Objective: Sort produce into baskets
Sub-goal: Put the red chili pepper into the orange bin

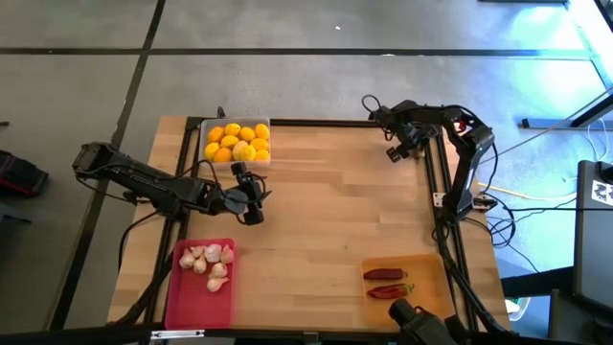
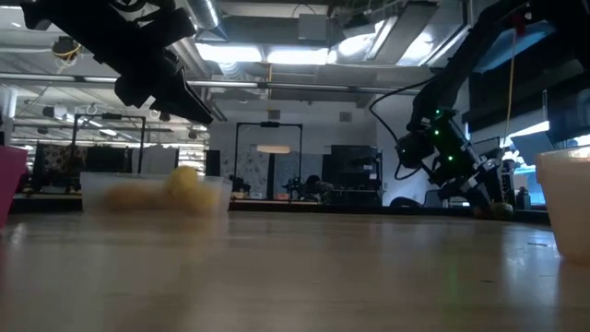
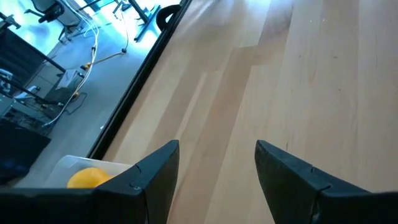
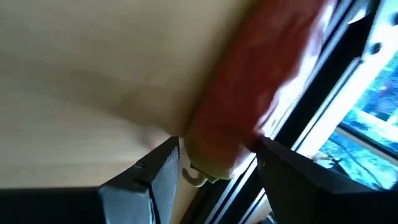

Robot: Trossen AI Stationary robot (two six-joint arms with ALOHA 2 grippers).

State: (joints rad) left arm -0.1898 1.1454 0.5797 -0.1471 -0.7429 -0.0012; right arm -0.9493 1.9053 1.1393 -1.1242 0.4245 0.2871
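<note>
My right gripper (image 4: 217,149) is at the table's far right corner (image 1: 396,150), half open around a dark red chili pepper (image 4: 261,81) that lies beside the black edge rail. My left gripper (image 1: 251,199) hangs open with nothing between its fingers (image 3: 217,162), between the clear basket of yellow lemons (image 1: 236,142) and the pink basket (image 1: 196,302) holding garlic bulbs (image 1: 209,261). At the near right, an orange basket (image 1: 426,278) holds two chili peppers (image 1: 386,283). My right gripper has the chili pepper's stem end (image 4: 214,155) between its two fingers, one on each long side. The fingers come down at a slant from above and lie across the pepper. The pepper lies on the table, along the edge rail.
The black frame rail (image 4: 323,106) runs right beside the pepper at the table's edge. Bare wooden tabletop (image 1: 335,220) spreads between the three baskets. Cables and the right arm's base stand at the right edge (image 1: 469,192).
</note>
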